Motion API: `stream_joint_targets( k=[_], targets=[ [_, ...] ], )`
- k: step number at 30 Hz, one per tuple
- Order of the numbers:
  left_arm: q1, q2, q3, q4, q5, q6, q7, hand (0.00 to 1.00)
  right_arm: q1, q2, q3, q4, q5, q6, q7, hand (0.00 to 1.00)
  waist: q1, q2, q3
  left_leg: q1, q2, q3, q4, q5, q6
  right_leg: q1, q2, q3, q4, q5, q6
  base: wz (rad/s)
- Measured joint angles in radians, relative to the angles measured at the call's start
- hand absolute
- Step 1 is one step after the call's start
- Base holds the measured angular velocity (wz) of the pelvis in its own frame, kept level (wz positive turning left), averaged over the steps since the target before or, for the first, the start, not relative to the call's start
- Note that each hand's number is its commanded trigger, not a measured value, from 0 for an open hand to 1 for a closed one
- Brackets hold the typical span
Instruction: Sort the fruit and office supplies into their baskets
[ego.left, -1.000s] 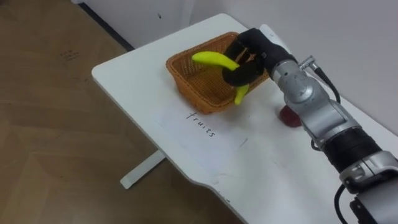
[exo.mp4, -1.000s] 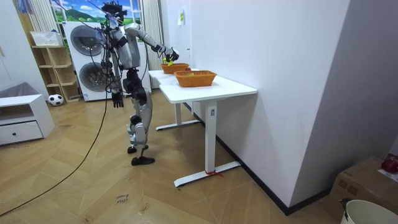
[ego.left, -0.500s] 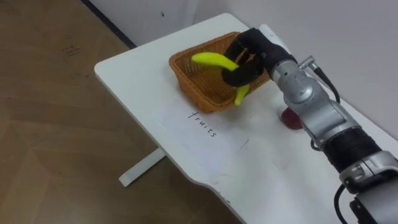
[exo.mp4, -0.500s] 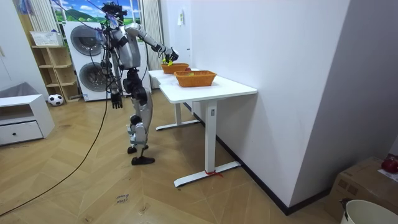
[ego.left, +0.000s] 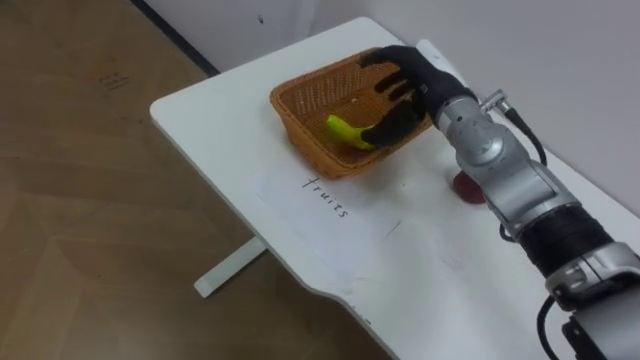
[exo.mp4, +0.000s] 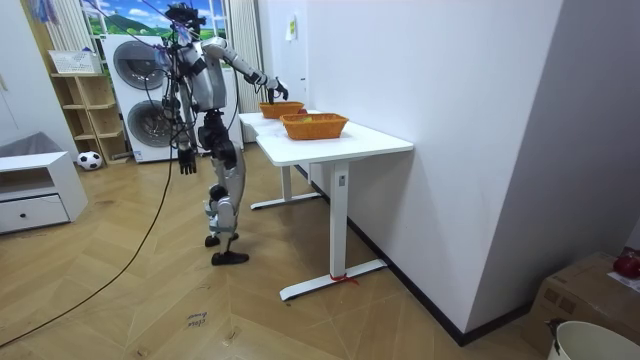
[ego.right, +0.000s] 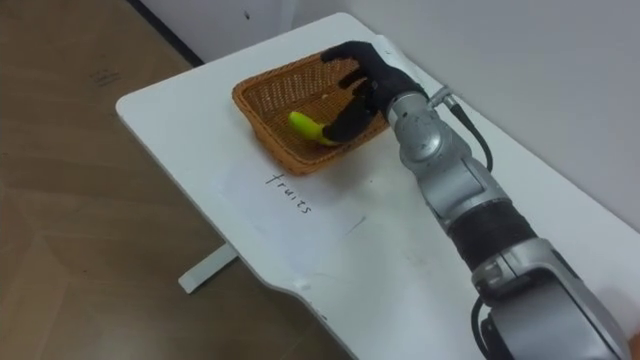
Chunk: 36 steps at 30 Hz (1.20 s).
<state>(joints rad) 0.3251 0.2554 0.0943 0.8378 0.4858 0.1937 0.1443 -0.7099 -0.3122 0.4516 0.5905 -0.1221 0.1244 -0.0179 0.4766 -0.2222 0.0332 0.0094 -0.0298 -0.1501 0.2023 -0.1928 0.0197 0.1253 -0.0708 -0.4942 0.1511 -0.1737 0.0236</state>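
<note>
A yellow banana (ego.left: 345, 130) lies inside the woven orange basket (ego.left: 290, 108) at the far left end of the white table (ego.left: 220, 130). My right hand (ego.left: 408, 82) hovers over the basket's right side, open, fingers spread, holding nothing; its thumb is close above the banana. The same hand (exo.mp4: 276, 90) reaches over the far basket in the room view. A red fruit (ego.left: 464, 186) sits on the table behind my right forearm, partly hidden. My left hand (exo.mp4: 186, 160) hangs at my side.
A handwritten paper label (ego.left: 326, 198) lies on the table in front of the basket. A second basket (exo.mp4: 313, 125) stands nearer the table's other end. The table edge drops to wooden floor (ego.left: 90, 200) on the left. I stand at the table's side.
My right hand was shut on the banana above the basket; it has opened, and the banana has dropped into the basket. The arm has hardly moved.
</note>
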Motion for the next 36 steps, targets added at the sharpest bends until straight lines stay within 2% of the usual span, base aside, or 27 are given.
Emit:
stream_joint_targets(
  k=[14, 18, 23, 30, 36],
  targets=[
    [-0.001, -0.001, -0.001, -0.002, 0.009, 0.02, 0.001, 0.0, 0.0, 0.0, 0.0, 0.0, -0.002, 0.0, 0.0, 0.0, -0.002, 0.004, -0.0025, 0.001, -0.001, -0.001, 0.002, 0.0, 0.0, 0.002, 0.0, 0.003, -0.001, 0.0, 0.0, 0.0],
    [-0.001, -0.001, -0.002, -0.002, 0.008, 0.02, 0.003, 0.0, 0.0, 0.0, 0.0, 0.014, -0.002, 0.0, 0.0, 0.0, -0.004, 0.005, -0.0031, 0.001, -0.001, 0.002, 0.003, 0.0, 0.0, 0.002, 0.001, 0.023, -0.001, 0.0, 0.0, 0.0],
    [-0.004, -0.005, -0.001, -0.002, 0.009, 0.016, 0.01, 0.0, 0.0, -0.018, 0.0, 0.021, 0.001, -0.002, -0.003, 0.0, -0.004, 0.01, -0.0062, 0.002, -0.001, 0.005, 0.003, 0.0, 0.0, 0.002, 0.001, 0.026, -0.001, 0.0, 0.0, 0.0],
    [0.003, -0.003, 0.0, -0.004, 0.008, -0.003, 0.044, 0.0, 0.0, -0.039, -0.024, -0.016, 0.004, -0.024, -0.083, 0.0, -0.033, 0.035, -0.0197, 0.001, -0.001, 0.001, 0.001, 0.0, 0.0, 0.004, 0.001, 0.025, 0.0, 0.0, 0.0, 0.02],
    [0.003, -0.014, -0.001, -0.002, 0.004, -0.008, 0.063, 0.0, 0.0, -0.039, -0.034, -0.046, 0.013, -0.037, -0.158, 0.0, -0.067, 0.038, -0.0217, 0.014, 0.0, 0.012, -0.001, 0.002, 0.001, 0.015, -0.003, 0.026, 0.0, 0.0, 0.0, 0.01]
  ],
)
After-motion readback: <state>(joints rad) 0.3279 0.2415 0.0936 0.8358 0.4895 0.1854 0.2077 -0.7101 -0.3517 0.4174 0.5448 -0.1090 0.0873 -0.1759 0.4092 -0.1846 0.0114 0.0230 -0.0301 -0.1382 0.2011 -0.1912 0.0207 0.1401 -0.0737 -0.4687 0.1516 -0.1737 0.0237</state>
